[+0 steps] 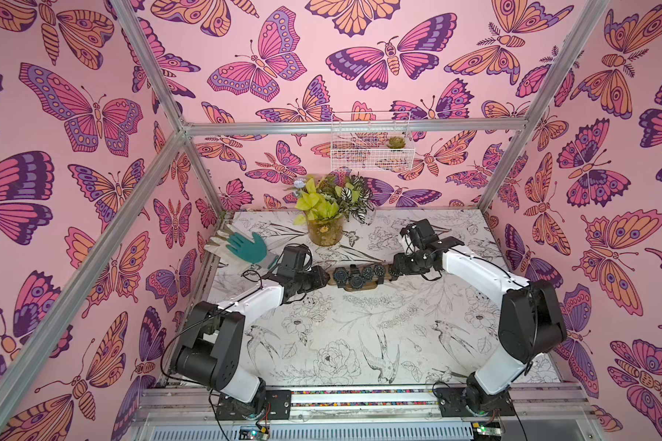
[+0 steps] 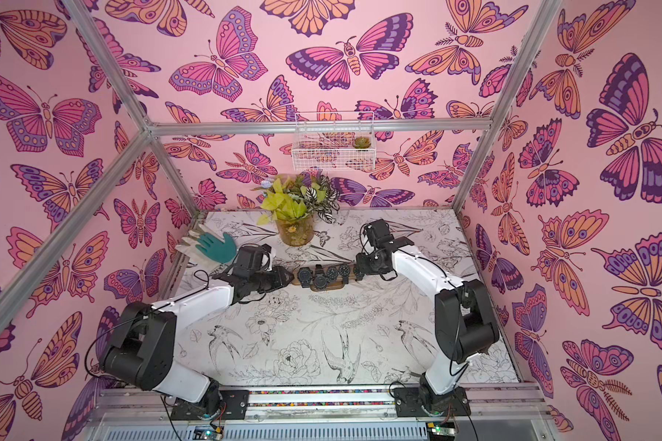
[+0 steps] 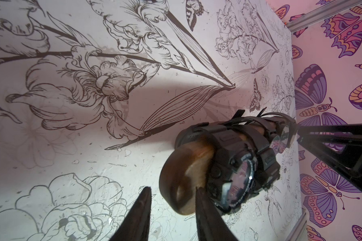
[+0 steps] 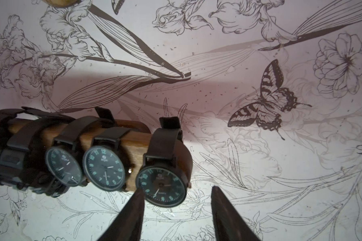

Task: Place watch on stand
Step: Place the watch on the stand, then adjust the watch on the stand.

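The wooden stand lies across mid-table with several dark watches strapped round its bar. In the right wrist view the last watch, with a dark face and teal numerals, sits on the bar's rounded end. My right gripper is open, and that watch's face is just ahead of its tips. My left gripper is at the stand's other end. It is open: one finger overlaps the wood and the other stands apart from it. A chunky black watch sits beside it.
A green and white glove lies at the back left of the table. A glass pot of leafy plants stands behind the stand. A white wire basket hangs on the back wall. Walls close in on both sides.
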